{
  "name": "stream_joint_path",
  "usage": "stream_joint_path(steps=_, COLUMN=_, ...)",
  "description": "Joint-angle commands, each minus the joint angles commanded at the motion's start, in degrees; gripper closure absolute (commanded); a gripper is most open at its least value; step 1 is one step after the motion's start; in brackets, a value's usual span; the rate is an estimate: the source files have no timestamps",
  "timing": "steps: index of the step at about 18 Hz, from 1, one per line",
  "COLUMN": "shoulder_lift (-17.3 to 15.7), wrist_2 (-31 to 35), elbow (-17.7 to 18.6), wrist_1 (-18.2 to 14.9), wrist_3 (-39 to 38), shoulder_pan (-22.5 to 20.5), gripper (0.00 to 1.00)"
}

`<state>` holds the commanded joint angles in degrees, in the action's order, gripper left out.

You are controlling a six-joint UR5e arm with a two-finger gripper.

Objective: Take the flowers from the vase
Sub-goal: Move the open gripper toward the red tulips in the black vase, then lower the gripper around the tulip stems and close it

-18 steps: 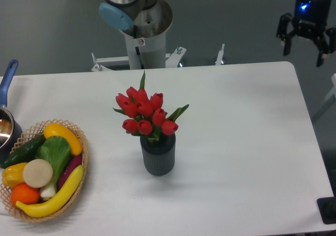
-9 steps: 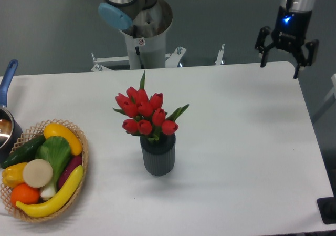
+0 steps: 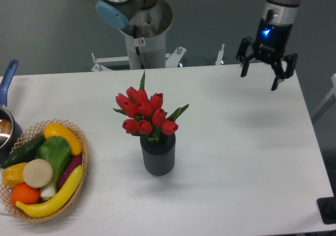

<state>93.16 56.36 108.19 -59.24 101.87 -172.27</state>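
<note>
White table [image 3: 252, 152], broad and mostly bare on our right. Woven basket [image 3: 81, 157] of vegetables at the left edge, pan handle [image 3: 8, 75] behind it. Vase [image 3: 158, 154] stands upright mid-table, the flowers [image 3: 146, 112] seated in its mouth, heads fanning wider than the rim. Our gripper [image 3: 259, 77] hangs over the far right corner, well apart from the bunch, fingers spread, nothing between them. Step in hand, we judge: the approach. We should come in above the blooms, then close low on the tied stems near the rim, not on the heads, and lift straight up so the vase stays put.
</note>
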Motion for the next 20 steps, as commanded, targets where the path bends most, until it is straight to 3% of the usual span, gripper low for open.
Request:
stream_joint_path(steps=4, shoulder_lift=0.2, wrist_2=-9.4, elbow=3.6, wrist_1=0.2, wrist_3=-0.6, shoulder_pan=1.5, gripper=0.0)
stream_joint_path(steps=9, shoulder_lift=1.2, wrist_2=-14.3, elbow=4.3, wrist_1=0.0, wrist_3=-4.0, shoulder_pan=5.8, gripper=0.0)
stream_joint_path(steps=14, shoulder_lift=3.4, wrist_2=-24.3, elbow=5.2, wrist_1=0.2, wrist_3=-6.2, shoulder_pan=8.7, gripper=0.0)
stream_joint_path(steps=20, shoulder_lift=5.1, wrist_2=-27.0, elbow=5.9, wrist_1=0.5, wrist_3=-7.4, shoulder_pan=13.1, gripper=0.0)
